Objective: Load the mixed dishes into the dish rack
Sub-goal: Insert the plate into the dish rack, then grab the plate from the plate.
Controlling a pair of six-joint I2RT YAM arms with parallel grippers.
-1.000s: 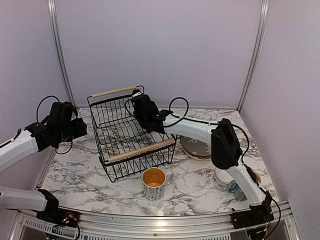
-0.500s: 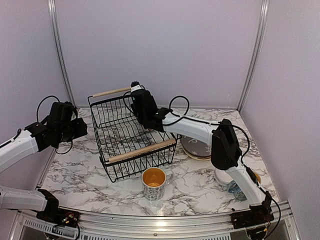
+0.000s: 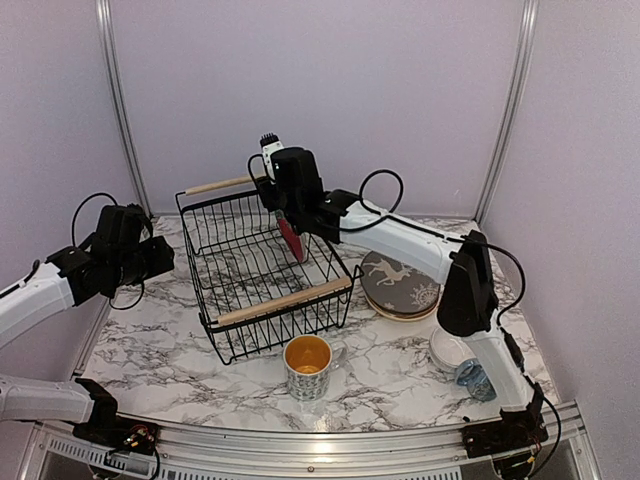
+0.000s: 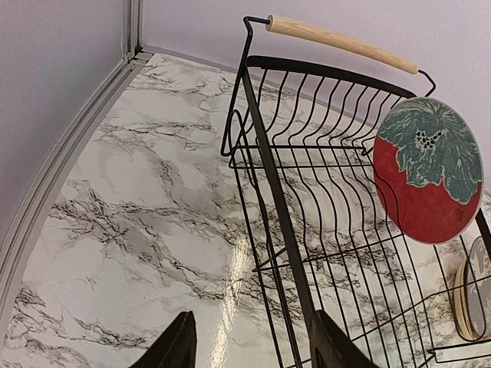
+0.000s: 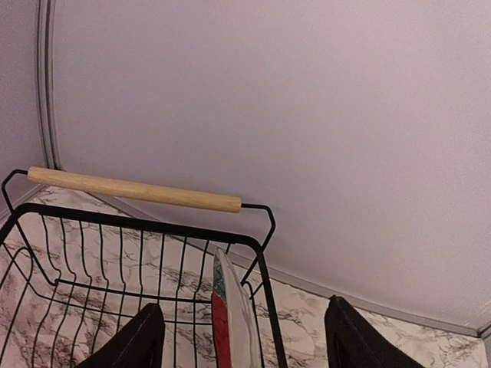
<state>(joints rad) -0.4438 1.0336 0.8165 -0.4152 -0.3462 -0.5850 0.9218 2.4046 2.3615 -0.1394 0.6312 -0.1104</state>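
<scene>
Red plate (image 4: pixel 426 172) upright in dish rack (image 4: pixel 268 153); teal leaf

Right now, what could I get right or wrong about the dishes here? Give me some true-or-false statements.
1. The red plate stands on edge inside the rack. True.
2. The mug sits in the rack. False: it stands on the table, in front of the rack.
3. The right arm's fingers squeeze the red plate. False: they are spread wide, clear of it.
4. The reindeer plate lies outside the rack, to its right. True.
</scene>
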